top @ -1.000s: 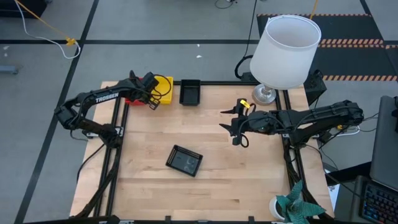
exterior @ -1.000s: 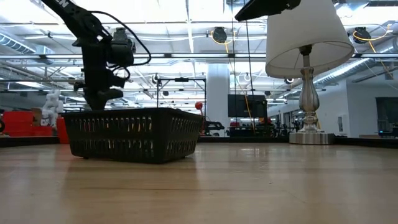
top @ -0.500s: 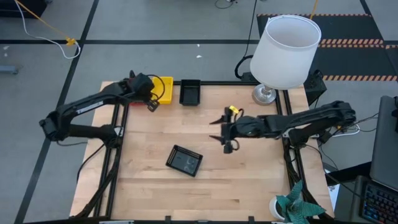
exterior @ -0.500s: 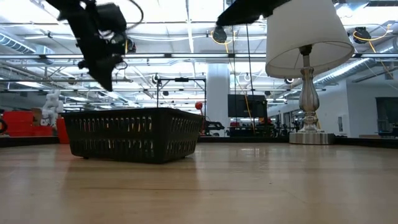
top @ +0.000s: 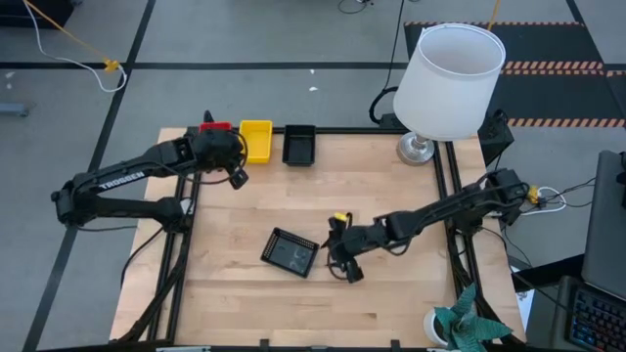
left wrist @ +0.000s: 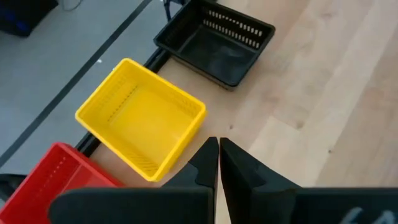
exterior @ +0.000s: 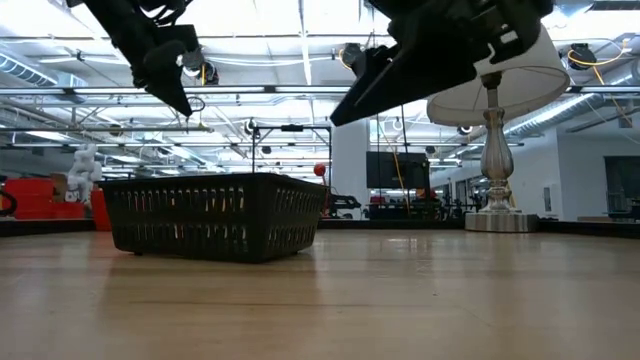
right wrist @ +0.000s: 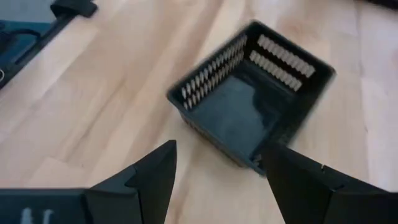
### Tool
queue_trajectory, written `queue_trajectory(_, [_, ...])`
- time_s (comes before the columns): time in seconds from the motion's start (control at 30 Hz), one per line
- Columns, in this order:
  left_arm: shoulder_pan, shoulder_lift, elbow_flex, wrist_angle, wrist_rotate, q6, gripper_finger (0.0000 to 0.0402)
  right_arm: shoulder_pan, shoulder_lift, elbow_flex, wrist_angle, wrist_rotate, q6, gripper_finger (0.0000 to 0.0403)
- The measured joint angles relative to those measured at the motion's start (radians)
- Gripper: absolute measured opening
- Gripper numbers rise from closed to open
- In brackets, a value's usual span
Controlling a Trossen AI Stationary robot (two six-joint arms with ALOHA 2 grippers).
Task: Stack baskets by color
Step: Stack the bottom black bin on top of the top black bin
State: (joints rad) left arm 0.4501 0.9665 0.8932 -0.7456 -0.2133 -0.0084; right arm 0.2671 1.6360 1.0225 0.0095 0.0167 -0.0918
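The lone black basket [top: 290, 252] sits mouth up, long side pointing to 4 o'clock. The right gripper [top: 342, 265] is partly open at its 3 o'clock; the left gripper [top: 236, 175] is closed, empty.

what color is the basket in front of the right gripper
Black basket, clearest in the right wrist view.

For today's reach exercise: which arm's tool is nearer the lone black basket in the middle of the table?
Right. The right tool hovers beside the black basket; the left tool is far off by the yellow basket.
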Motion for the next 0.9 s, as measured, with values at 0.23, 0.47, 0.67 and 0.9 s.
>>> queue_trajectory(0.23, [-0.017, 0.010, 0.000, 0.003, 0.005, -0.001, 0.0019, 0.041, 0.086, 0.026, 0.133, -0.084, -0.073, 0.0226])
queue_trajectory(0.47, [-0.020, 0.010, 0.000, 0.016, 0.006, 0.000, 0.0019, 0.021, 0.207, 0.175, 0.020, -0.151, -0.191, 0.0201])
queue_trajectory(0.67, [-0.020, 0.010, 0.000, 0.015, 0.007, 0.000, 0.0019, 0.003, 0.264, 0.301, -0.166, -0.153, -0.257, 0.0188])
queue_trajectory(0.9, [-0.020, 0.010, 0.000, 0.016, 0.006, 0.000, 0.0019, 0.002, 0.271, 0.351, -0.245, -0.152, -0.325, 0.0187])
